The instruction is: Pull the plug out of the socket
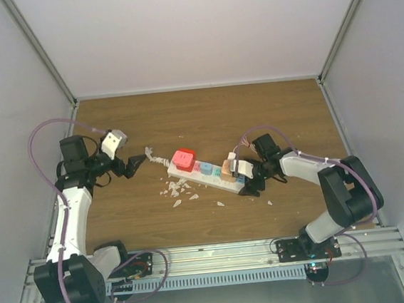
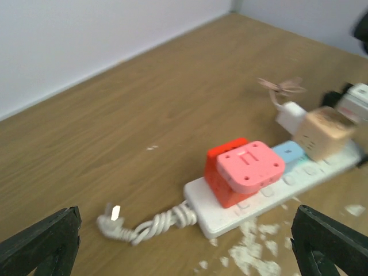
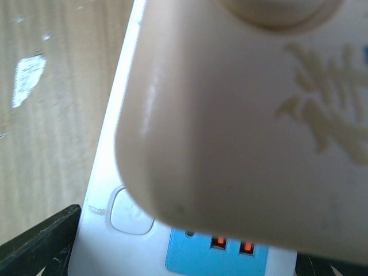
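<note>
As socket (image 1: 211, 176) rests, wooden table (image 1: 184, 117), white walls (image 1: 197, 30)

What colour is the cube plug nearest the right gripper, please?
Plug: beige, clearest in right wrist view.

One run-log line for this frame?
left gripper: open, apart from socket | right gripper: at beige plug, grip unclear | plug: on socket, not yet off

1. A brown wood-grain surface (image 1: 198, 116) forms the enclosure's floor, evenly lit.
2. A plain white back wall (image 1: 197, 30) rises behind it.
3. Pale grey side walls (image 1: 1, 106) stand left and right, joined by slim aluminium corner posts (image 1: 38, 49).
4. A silver metal rail (image 1: 219, 254) runs along the near edge.
</note>
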`<state>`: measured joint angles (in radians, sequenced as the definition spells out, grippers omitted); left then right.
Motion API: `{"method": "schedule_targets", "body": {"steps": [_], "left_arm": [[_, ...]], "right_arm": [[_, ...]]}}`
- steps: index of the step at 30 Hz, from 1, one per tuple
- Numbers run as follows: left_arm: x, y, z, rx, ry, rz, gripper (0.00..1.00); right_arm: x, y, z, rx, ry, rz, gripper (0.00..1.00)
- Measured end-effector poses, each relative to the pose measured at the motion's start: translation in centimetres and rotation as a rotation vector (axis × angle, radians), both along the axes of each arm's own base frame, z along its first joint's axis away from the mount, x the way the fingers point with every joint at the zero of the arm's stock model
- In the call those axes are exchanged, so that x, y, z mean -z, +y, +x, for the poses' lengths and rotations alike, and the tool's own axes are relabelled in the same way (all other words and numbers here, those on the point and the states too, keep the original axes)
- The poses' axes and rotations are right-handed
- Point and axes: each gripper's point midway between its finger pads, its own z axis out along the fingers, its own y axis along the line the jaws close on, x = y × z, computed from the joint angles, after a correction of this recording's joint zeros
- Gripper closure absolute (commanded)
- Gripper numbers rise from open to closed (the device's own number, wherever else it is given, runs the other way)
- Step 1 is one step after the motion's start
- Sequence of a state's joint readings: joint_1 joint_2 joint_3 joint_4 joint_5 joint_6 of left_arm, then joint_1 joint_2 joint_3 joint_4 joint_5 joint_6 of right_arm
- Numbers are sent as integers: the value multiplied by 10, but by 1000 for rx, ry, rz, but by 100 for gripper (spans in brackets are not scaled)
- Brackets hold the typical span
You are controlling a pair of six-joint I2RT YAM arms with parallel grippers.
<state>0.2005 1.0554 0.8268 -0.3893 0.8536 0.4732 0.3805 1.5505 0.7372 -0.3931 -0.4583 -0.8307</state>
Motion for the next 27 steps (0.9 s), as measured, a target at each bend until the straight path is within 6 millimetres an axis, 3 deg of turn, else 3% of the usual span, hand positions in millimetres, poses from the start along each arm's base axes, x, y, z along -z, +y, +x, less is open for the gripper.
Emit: {"method": "schedule_targets", "body": {"steps": [7,19,21,25,27], "left_arm": [[9,-46,-50,308,-13,20,1],[20,-96,-100,588,-16,59,1],[22,-103,-105,622,-20,68,1],[29,-114,-114,675,-19,95,1],[36,-117,-118,692,-12,110,1]], "right_arm": [[0,-7,-35,-146,-16,0,45],[2,-18,-81,-300,-74,47,47],[2,-20,-84,-307,-81,51,43],[2,-25,-87,-310,-78,48,24],[2,-26,-88,-305,-71,48,21]]}}
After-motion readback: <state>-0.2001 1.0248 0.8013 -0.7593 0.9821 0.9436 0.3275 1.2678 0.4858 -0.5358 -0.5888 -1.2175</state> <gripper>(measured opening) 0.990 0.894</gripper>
